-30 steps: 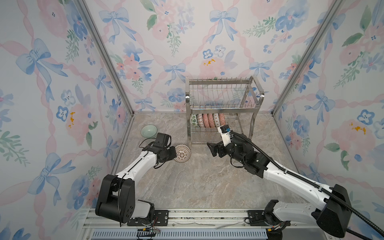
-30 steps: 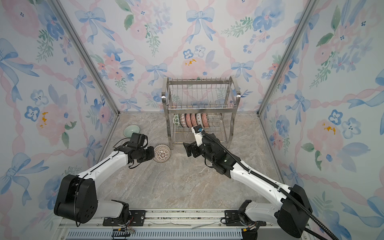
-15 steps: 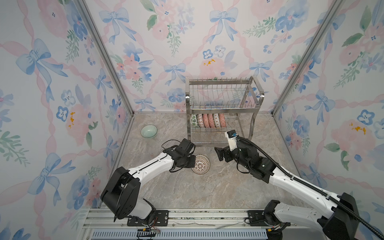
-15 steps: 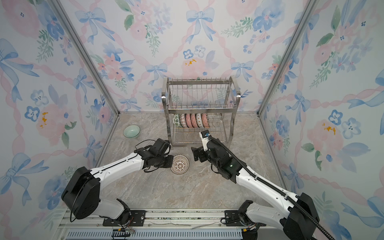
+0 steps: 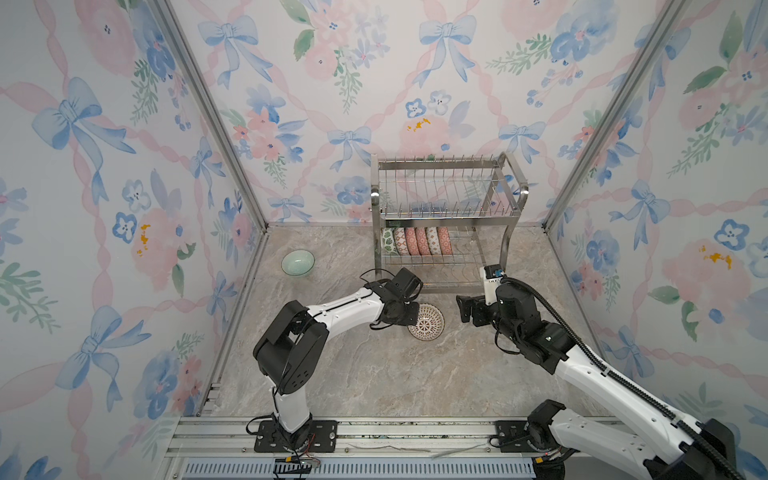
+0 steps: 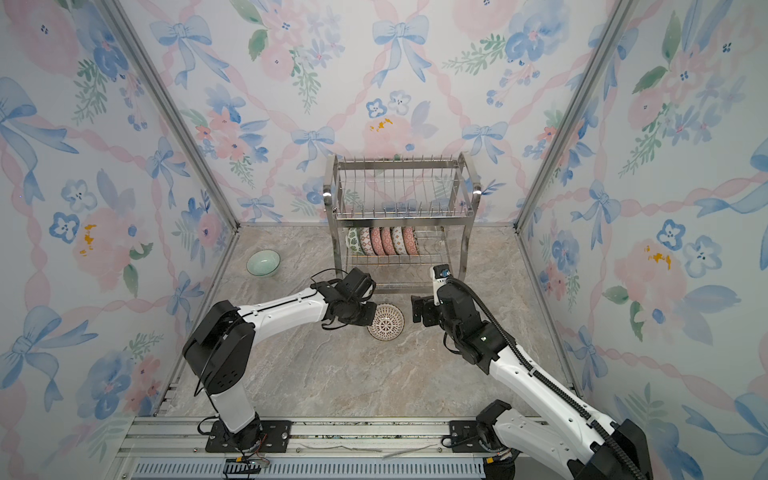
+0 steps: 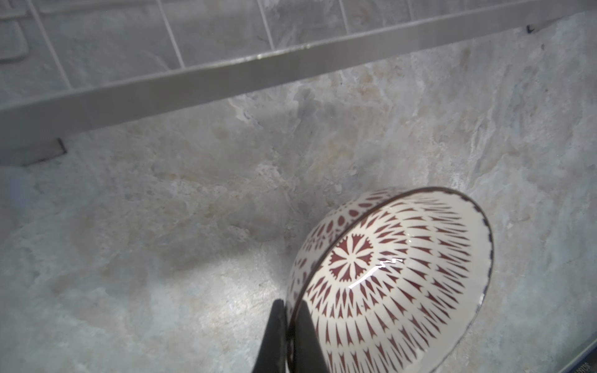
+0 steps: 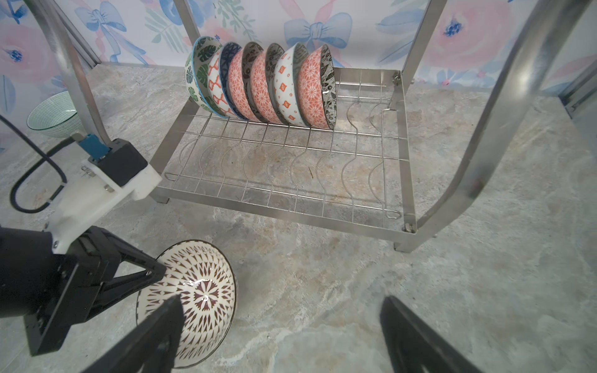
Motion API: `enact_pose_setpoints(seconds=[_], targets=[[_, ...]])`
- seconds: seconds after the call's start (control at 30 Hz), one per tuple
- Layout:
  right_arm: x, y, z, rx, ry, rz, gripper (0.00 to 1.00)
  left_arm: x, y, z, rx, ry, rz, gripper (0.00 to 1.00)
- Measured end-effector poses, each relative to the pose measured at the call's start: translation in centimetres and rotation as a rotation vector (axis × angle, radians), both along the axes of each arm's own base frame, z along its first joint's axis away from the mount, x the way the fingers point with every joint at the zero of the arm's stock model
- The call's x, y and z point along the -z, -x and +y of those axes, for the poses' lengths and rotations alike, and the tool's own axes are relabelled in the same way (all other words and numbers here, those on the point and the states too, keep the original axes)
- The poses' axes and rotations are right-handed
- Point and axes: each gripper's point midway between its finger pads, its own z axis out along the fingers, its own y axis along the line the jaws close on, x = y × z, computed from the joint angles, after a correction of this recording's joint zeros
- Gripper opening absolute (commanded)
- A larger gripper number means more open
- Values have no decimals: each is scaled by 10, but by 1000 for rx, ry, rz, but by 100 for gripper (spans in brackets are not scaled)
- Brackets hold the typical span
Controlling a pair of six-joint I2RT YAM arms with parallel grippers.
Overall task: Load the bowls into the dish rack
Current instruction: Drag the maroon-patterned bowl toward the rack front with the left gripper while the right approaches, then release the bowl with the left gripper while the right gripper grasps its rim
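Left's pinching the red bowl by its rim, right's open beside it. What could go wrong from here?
1. The left gripper grips the red bowl only at the rim, tilted: it may pivot or slip out.
2. The open right gripper is close; it could knock the bowl before closing.
3. Slotting in beside the racked bowls risks bumping the end one or the rack front rail.

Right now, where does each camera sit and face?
Top views: high in front, looking down at the dish rack; left arm and right arm show.
Left wrist: on the left arm, looking past shut jaws at the pinched red-patterned bowl.
Right wrist: on the right arm, facing the rack's lower tier; open jaws, left gripper show.
All views share that bowl.
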Motion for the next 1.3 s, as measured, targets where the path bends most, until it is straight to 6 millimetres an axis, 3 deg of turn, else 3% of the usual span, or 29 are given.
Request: enact_pose_setpoints(seconds=[0.23, 0.4, 0.47, 0.5, 0.53, 0.57, 0.6, 0.77, 0.87, 0.93, 1.1, 1.3], targets=[[7, 3, 0, -6, 17, 28, 97, 0, -1, -2, 7, 1, -2, 27], [17, 5, 9, -32, 36, 53, 97, -9, -3, -3, 8, 16, -19, 50], [21, 8, 16, -55, 46, 65, 96, -23, -6, -2, 6, 38, -44, 65], [23, 10, 20, -67, 50, 69, 97, -31, -7, -1, -4, 51, -54, 67], [24, 11, 24, -81, 57, 73, 96, -42, -10, 3, -14, 71, -73, 80], [26, 14, 29, -97, 62, 77, 96, -58, -15, 8, -27, 94, -104, 83], [29, 16, 33, -111, 68, 82, 97, -69, -19, 14, -48, 114, -125, 96], [49, 28, 59, -190, 112, 126, 97, -139, -27, 66, -152, 232, -272, 98], [65, 34, 75, -233, 148, 159, 98, -154, -17, 89, -177, 296, -310, 98], [73, 36, 88, -255, 171, 180, 95, -152, -11, 102, -193, 336, -312, 98], [82, 29, 127, -288, 235, 201, 89, -124, -1, 137, -290, 408, -256, 98], [90, 18, 172, -289, 316, 205, 76, -112, 6, 150, -332, 466, -218, 98]])
